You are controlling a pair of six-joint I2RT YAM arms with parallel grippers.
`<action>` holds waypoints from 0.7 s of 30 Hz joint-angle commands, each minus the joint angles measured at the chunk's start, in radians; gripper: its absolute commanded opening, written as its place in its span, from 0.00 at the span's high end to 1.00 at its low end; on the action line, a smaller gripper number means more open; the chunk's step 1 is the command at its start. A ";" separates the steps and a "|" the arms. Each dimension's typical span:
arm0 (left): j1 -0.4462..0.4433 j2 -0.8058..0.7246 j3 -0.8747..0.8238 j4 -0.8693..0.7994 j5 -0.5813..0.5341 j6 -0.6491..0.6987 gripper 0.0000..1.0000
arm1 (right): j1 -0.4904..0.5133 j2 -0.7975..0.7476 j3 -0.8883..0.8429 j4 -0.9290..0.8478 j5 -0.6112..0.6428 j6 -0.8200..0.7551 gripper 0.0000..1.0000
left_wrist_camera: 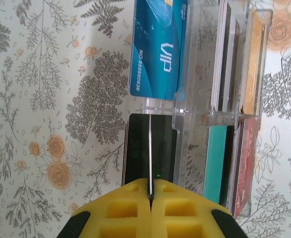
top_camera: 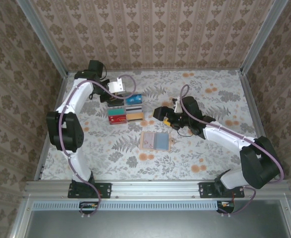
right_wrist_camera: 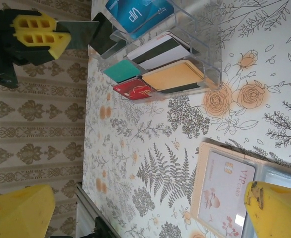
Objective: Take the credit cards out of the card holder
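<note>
Card holder (top_camera: 155, 141) open flat near the middle of the table (top_camera: 210, 153), a little toward the near edge, tan half on the left, blue-grey panel on the right. Tucked flat in the tan half, a pale pink card (right_wrist_camera: 224, 194) with a chip and VIP lettering, face up. Right gripper (right_wrist_camera: 138, 210) hovering behind the holder, yellow fingers (right_wrist_camera: 272, 210) spread wide, nothing between them, no visible contact with holder or card. Clear rack (left_wrist_camera: 200, 74) farther back, toward the far edge and left of centre, well apart from the holder. Six compartments, two columns by three rows, each with cards leaning inside. Far row: black card (left_wrist_camera: 138, 148) on the left, blue card (left_wrist_camera: 158, 49) marked VIP on the right. Middle row: teal card (left_wrist_camera: 215, 158) on the left, striped card (right_wrist_camera: 160, 49) in white and black on the right. Near row: red card (right_wrist_camera: 133, 89) on the left, tan-orange card (right_wrist_camera: 175, 74) on the right. Left gripper (left_wrist_camera: 150, 193) at the rack's far-left corner, yellow fingers pressed together on a grey card (right_wrist_camera: 80, 30), pinched by one short end and seen edge-on from the left wrist, free end reaching over the black card's compartment. Contact between grey card and rack: impossible to tell.
</note>
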State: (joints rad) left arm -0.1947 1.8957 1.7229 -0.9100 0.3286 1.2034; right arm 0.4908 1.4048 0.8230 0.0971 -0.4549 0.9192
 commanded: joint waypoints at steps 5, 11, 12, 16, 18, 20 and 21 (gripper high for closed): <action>-0.003 0.071 0.097 -0.105 -0.037 0.111 1.00 | 0.005 -0.052 -0.022 0.000 0.027 0.017 0.00; -0.009 0.104 0.139 -0.156 -0.017 0.108 1.00 | 0.005 -0.053 -0.026 0.004 0.032 0.020 0.00; -0.009 0.105 0.136 -0.153 -0.011 0.106 1.00 | 0.005 -0.053 -0.027 0.004 0.033 0.021 0.00; -0.012 0.122 0.153 -0.164 -0.007 0.104 0.99 | 0.005 -0.050 -0.032 0.006 0.032 0.021 0.00; -0.016 0.130 0.155 -0.165 -0.012 0.108 0.98 | 0.005 -0.049 -0.035 0.008 0.032 0.023 0.00; -0.020 0.138 0.159 -0.165 -0.015 0.110 0.97 | 0.005 -0.052 -0.038 0.010 0.033 0.025 0.00; -0.023 0.142 0.162 -0.165 -0.017 0.110 0.96 | 0.005 -0.051 -0.039 0.011 0.033 0.027 0.00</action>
State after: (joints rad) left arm -0.2081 2.0167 1.8530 -1.0378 0.2943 1.2804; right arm 0.4915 1.3743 0.8013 0.1017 -0.4400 0.9276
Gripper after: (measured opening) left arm 0.047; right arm 0.995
